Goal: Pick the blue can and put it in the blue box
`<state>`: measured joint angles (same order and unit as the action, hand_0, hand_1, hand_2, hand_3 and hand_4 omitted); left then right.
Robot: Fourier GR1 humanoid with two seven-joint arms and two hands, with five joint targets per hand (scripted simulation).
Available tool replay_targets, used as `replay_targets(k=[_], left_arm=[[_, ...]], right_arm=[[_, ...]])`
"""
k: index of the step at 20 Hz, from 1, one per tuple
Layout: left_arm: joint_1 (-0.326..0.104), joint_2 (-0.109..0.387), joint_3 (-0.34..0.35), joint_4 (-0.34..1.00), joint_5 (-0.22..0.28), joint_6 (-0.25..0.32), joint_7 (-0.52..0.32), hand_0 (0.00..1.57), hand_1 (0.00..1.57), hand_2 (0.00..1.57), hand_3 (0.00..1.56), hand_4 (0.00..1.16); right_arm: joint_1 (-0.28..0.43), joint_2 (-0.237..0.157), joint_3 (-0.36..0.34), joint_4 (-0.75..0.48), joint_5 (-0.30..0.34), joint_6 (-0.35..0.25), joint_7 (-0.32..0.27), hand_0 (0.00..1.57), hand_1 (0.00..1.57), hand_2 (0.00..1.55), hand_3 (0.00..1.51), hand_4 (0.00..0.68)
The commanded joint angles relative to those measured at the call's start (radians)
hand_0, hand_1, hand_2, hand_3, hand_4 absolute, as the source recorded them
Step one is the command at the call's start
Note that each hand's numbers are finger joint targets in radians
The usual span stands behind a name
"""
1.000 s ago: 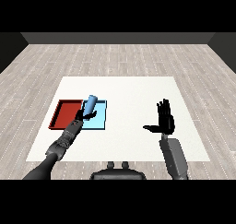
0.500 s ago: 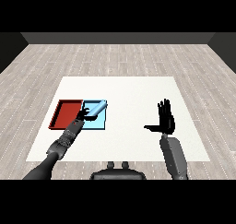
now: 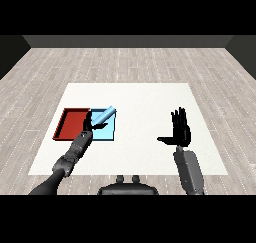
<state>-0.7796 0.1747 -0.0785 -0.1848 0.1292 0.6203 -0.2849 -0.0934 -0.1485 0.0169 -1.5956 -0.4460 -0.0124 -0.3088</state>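
Note:
The blue can [image 3: 104,115] lies tilted over the light blue tray [image 3: 104,133], its upper end pointing toward the tray's far right corner. My left hand [image 3: 89,123] sits at the tray's left edge, right by the can's lower end. Its fingers look relaxed and not wrapped round the can. My right hand [image 3: 180,131] hovers over the table's right half, open with straight fingers pointing up and the thumb out to the left, far from both trays.
The red tray [image 3: 73,125] lies directly left of the light blue tray, touching it. The white table [image 3: 145,102] stretches beyond and to the right of the trays. My left forearm comes in from the lower left.
The can has gone from upright in my left hand to leaning steeply, then lower over the blue tray. My left hand has sunk slightly. The right hand has not moved.

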Motion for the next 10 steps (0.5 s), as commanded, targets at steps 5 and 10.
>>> replay_targets(k=[5, 10], left_arm=[[0.091, 0.016, 0.048, -0.339, 0.068, -0.149, -0.370, 0.00, 0.00, 0.00, 0.00, 0.00], [0.283, -0.043, 0.006, -0.589, 0.106, -0.278, -0.491, 0.00, 0.00, 0.00, 0.00, 0.00]], right_arm=[[0.032, -0.003, 0.004, -0.050, -0.014, 0.001, 0.033, 0.00, 0.00, 0.00, 0.00, 0.000], [0.000, -0.030, 0.008, -0.004, 0.038, -0.004, 0.032, 0.00, 0.00, 0.00, 0.00, 0.000]])
